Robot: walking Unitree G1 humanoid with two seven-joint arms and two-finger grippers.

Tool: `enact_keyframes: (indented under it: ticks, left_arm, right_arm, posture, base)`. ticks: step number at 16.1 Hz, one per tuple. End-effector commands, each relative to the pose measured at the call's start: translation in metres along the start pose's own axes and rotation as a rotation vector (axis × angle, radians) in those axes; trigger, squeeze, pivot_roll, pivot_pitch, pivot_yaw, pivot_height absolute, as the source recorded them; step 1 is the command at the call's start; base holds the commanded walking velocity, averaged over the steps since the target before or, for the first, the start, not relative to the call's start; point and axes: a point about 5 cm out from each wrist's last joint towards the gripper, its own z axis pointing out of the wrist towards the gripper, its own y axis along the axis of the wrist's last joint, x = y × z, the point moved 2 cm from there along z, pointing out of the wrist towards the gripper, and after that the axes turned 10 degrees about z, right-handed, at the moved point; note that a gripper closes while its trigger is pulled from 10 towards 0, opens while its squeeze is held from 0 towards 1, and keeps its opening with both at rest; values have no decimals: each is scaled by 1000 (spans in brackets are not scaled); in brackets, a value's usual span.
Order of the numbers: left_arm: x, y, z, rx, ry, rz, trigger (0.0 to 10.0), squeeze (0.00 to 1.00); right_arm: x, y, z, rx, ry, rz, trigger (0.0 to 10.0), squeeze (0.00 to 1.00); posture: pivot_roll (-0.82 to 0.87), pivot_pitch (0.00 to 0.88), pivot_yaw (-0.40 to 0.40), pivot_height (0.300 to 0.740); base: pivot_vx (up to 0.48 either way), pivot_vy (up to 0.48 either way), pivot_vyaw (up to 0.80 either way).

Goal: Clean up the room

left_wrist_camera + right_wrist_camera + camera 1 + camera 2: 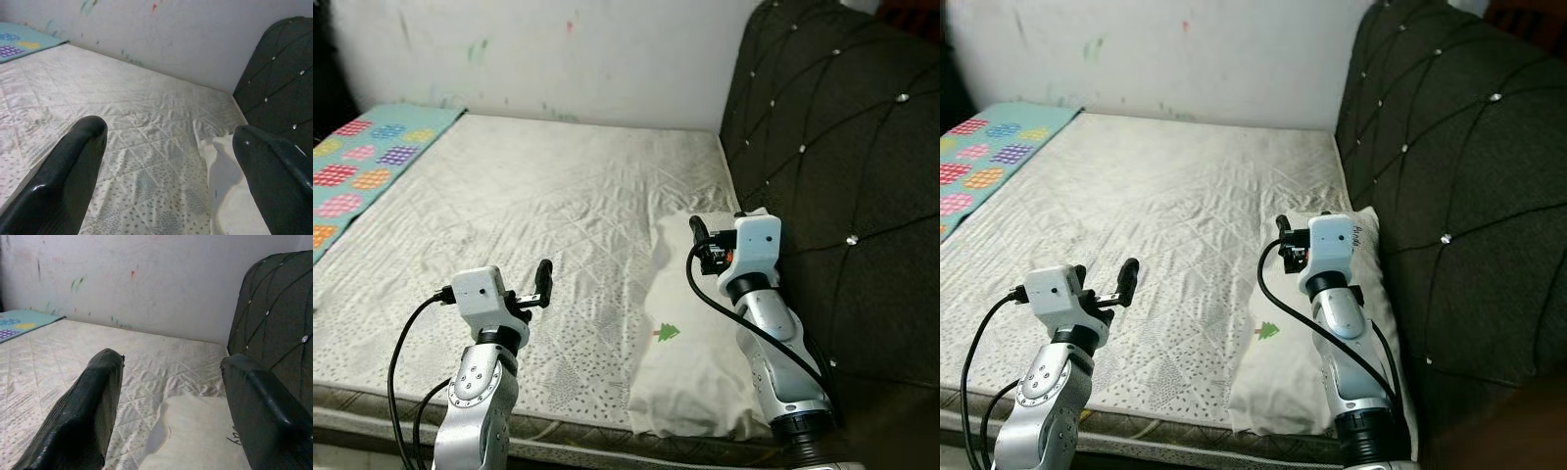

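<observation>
The pillow (700, 333) looks like the item this tidy-up is about: it lies flat on the mattress (538, 196), tucked against the dark padded headboard (842, 147), directly under the right gripper (168, 396). That gripper hovers over the pillow's upper end with its fingers spread wide and nothing between them. The left gripper (168, 161) is likewise wide apart and empty, held above bare mattress, with the pillow off to its right and slightly ahead.

To do this step well, I would lower the right gripper straight down so one finger lands on the pillow's top and the other slips past its edge, then pinch a good fold of cloth, not just the cover's surface. The pillow is soft and will sag, so a grip near a corner, with the left gripper coming across to share the load, seems safest.
</observation>
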Motion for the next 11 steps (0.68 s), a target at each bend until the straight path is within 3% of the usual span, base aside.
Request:
enact_keyframes:
  ticks: [1,11]
  left_arm:
    - [-1,-1,0,10,1,-1,10000,0]
    - [-1,-3,-1,19,0,-2,10000,0]
  right_arm:
    - [-1,2,1,0,-5,-3,10000,0]
    - [0,-1,0,9,10,8,10000,0]
  posture:
    - [-84,0,-21,740]
    - [-83,0,-21,740]
  base:
    - [0,296,0]
    - [0,339,0]
